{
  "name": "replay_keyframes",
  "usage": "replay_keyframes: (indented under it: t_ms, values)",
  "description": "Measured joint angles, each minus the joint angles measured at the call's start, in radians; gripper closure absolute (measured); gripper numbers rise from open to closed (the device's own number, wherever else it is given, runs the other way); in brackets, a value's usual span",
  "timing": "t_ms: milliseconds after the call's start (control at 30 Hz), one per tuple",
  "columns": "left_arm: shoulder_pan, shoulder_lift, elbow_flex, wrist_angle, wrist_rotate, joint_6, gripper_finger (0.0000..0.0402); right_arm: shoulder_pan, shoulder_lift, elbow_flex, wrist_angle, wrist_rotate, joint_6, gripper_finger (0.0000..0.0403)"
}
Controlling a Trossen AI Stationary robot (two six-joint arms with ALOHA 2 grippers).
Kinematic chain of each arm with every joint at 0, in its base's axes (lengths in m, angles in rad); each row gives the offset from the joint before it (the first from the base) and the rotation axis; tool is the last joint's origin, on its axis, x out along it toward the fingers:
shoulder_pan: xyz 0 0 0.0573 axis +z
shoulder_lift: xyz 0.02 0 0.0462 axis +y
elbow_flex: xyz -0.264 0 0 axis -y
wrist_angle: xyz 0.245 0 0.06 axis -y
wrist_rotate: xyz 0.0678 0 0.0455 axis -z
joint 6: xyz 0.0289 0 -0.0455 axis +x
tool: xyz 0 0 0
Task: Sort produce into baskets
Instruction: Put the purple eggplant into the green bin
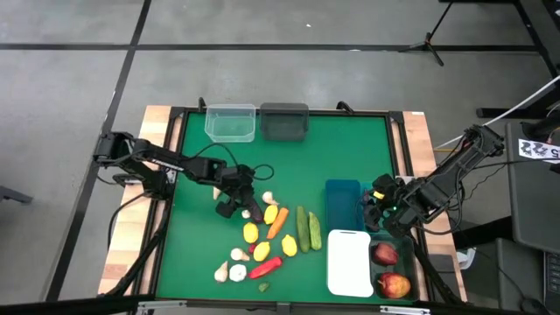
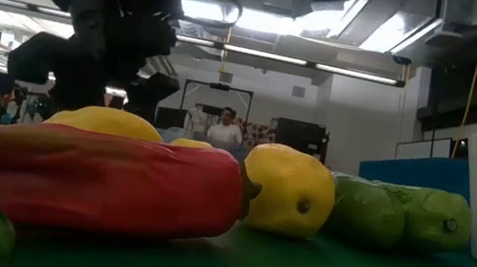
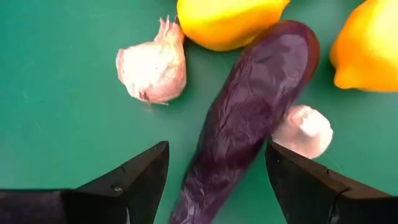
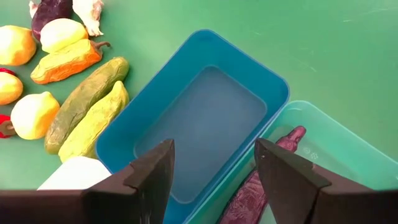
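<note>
While the produce lies heaped on the near middle of the green table, the high view shows the left gripper at the heap's far left edge and the right gripper waiting by the blue basket, with the white basket and two red apples nearer, and the clear basket and dark grey basket along the far edge. The low view adds only a level look across a red pepper, a lemon and cucumbers. The left wrist view shows what the overhead hides: its fingers stand apart and empty, straddling a dark purple eggplant touching a garlic bulb. Closing squarely across the eggplant, clear of the bulb, looks best. The right wrist view shows its jaws parted, holding nothing, over the blue basket, and alone reveals a purple piece already lying in a translucent basket beside it.
</note>
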Motion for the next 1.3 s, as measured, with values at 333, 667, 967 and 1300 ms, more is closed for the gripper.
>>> replay_keyframes:
  t_ms: [333,667,967,1300]
  values:
    - [0.000,0.048,-0.034,0.006,0.006,-0.026,0.0186,0.000,0.000,0.000,0.001,0.004,0.000,0.0180]
    - [0.000,0.037,-0.028,0.025,-0.051,-0.151,0.0259,0.000,0.000,0.000,0.029,0.113,-0.004,0.0180]
    - [0.035,-0.058,-0.028,0.054,-0.096,-0.261,0.0276,0.000,0.000,0.000,0.069,0.314,-0.113,0.0180]
    - [0.064,-0.263,-0.026,0.528,-0.095,-0.365,0.0265,0.000,0.055,0.000,0.569,0.769,-0.811,0.0180]
